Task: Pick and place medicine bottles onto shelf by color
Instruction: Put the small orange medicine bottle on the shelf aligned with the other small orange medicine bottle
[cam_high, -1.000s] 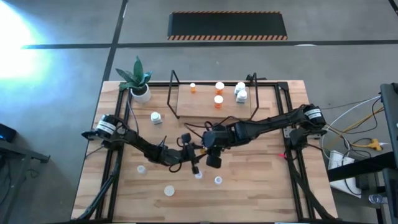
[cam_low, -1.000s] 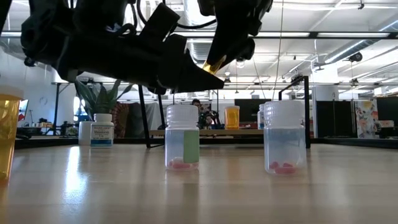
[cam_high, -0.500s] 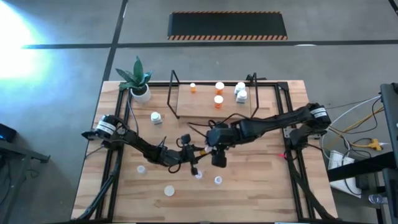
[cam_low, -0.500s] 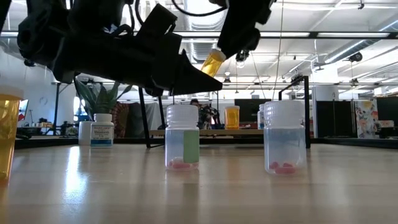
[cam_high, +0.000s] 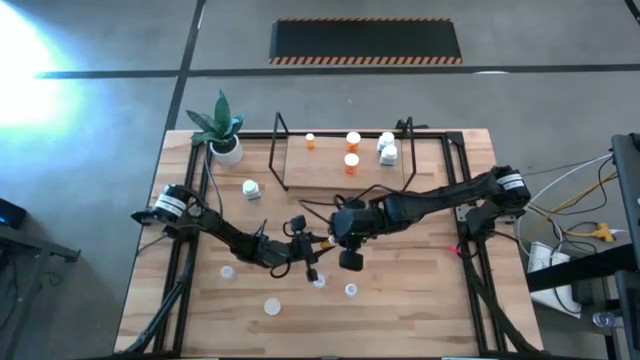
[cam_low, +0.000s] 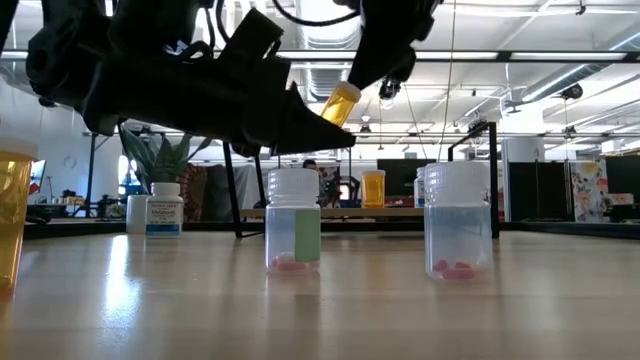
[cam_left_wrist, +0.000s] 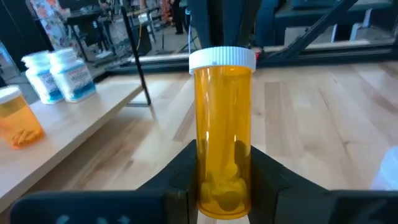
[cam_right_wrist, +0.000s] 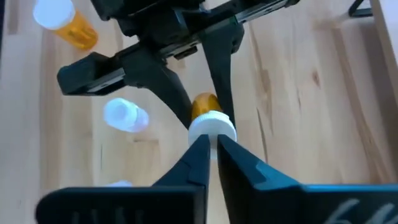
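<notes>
The left pincer (cam_left_wrist: 224, 186) is clamped on the lower body of an orange bottle (cam_left_wrist: 224, 130), holding it up off the counter (cam_high: 420, 270) near the counter's middle. The right pincer (cam_right_wrist: 211, 146) sits at the bottle's white cap (cam_right_wrist: 212, 129) with its fingers drawn together, their tips touching the cap.

In the low view the orange bottle (cam_low: 341, 103) hangs tilted, its long axis slanting, cap end uppermost and toward the right pincer, base end in the left pincer's grip.

Below and just in front of the two pincers, two clear bottles (cam_low: 294, 220) (cam_low: 458, 220) stand upright on the counter, each with pink pills in the bottom. A further orange bottle (cam_right_wrist: 67, 23) stands on the counter nearby, and a white bottle (cam_high: 250, 188) stands toward the left edge.

The shelf (cam_high: 325, 170) lies at the far side of the counter, carrying three orange bottles (cam_high: 352, 140) and white bottles (cam_high: 387, 150) at its right end. A potted plant (cam_high: 222, 130) stands at the far left corner.
</notes>
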